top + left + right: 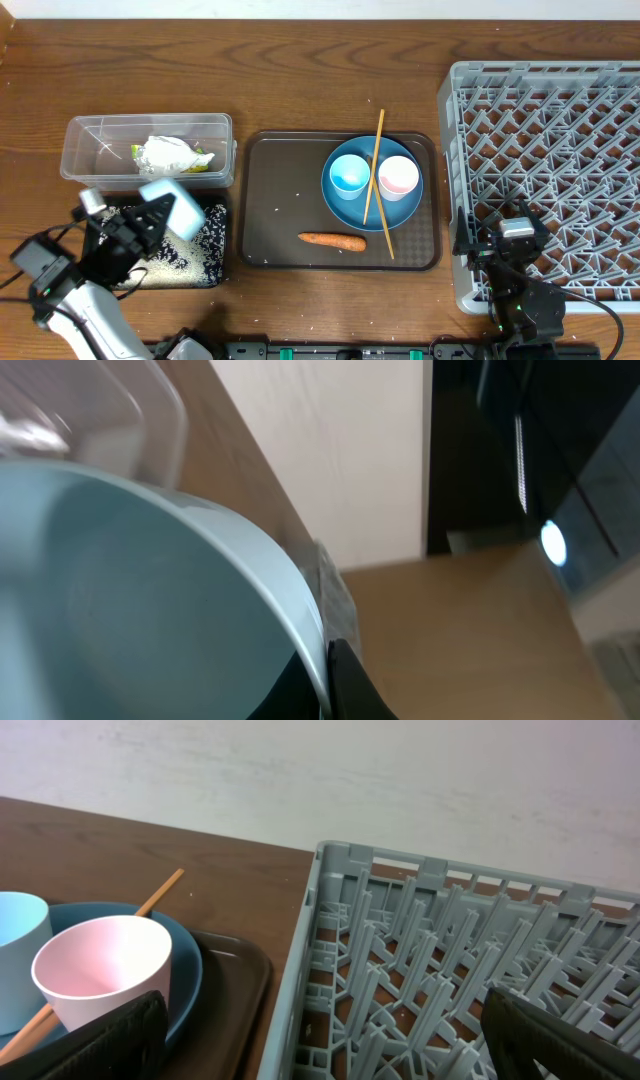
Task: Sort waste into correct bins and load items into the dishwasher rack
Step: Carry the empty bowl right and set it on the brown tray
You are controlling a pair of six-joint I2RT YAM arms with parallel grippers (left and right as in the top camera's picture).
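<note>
On the counter (pixel 300 60), lower left: clamping the pale blue bowl (pixel 178 208) in left fingers (pixel 345 685) over the black tray (pixel 222 255); holding right fingers (pixel 110 1040) wide. Risking rice (pixel 205 242) scattering beyond it by overtilting.

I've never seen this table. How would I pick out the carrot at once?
Start at the big grey rack on the right; directly left of it sits a dark brown tray. On that tray, toward the robot from the blue plate, lies the carrot. It is the only orange thing there, small and tapered.
</note>
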